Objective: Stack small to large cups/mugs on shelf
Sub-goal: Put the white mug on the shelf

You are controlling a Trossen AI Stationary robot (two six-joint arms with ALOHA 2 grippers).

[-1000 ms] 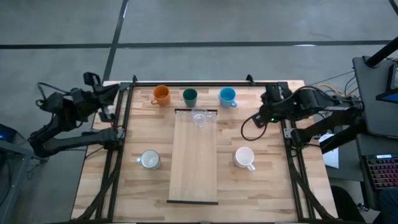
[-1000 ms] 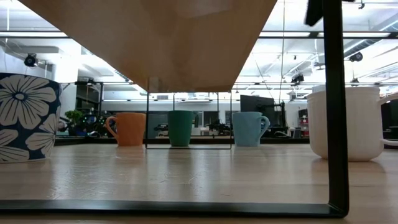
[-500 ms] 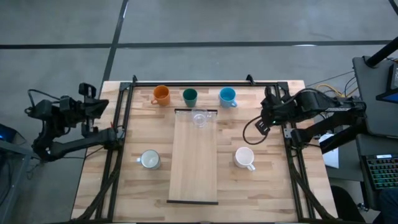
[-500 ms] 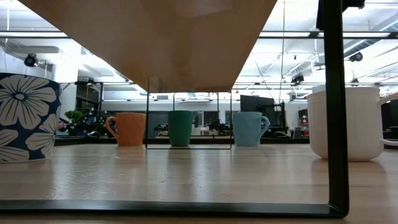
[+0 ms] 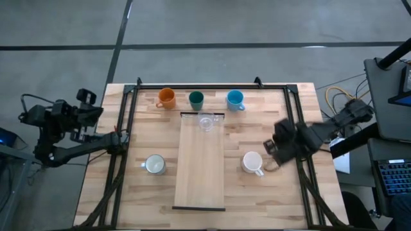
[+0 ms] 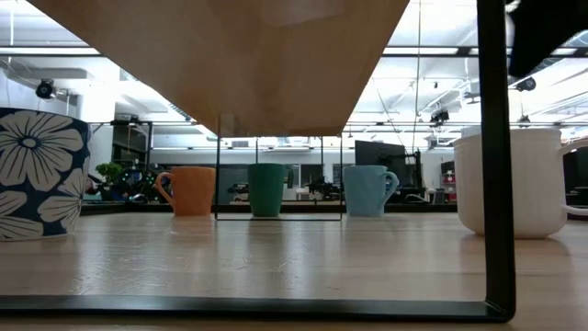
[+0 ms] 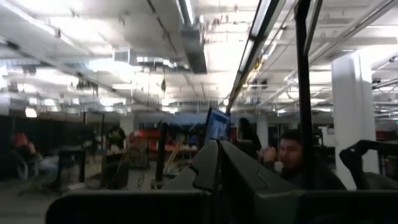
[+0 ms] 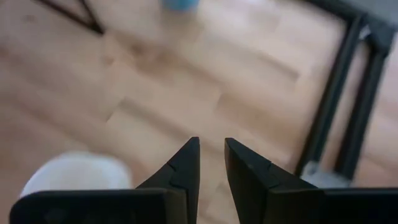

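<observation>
The orange mug (image 5: 166, 98), the dark green cup (image 5: 196, 99) and the light blue mug (image 5: 234, 99) stand in a row along the table's far edge. A clear glass (image 5: 205, 122) stands on the far end of the pale shelf (image 5: 200, 173). A flower-patterned mug (image 5: 154, 165) stands left of the shelf and a white mug (image 5: 252, 162) right of it. My right gripper (image 8: 211, 142) hovers open just right of the white mug (image 8: 74, 174), slanting down, with nothing between its fingers. My left gripper (image 7: 217, 149) is shut, off the table's left edge, pointing up into the room.
A black frame (image 5: 128, 128) runs along the table's left, far and right sides; its right rail (image 8: 336, 106) is close beside my right gripper. In the low view the shelf's underside (image 6: 230, 55) fills the top and one black leg (image 6: 491, 156) stands before the white mug.
My right gripper has swung from the table's far right corner toward the near edge and down, ending beside the white mug. My left arm has drawn back toward the left, off the table. No cup has moved.
</observation>
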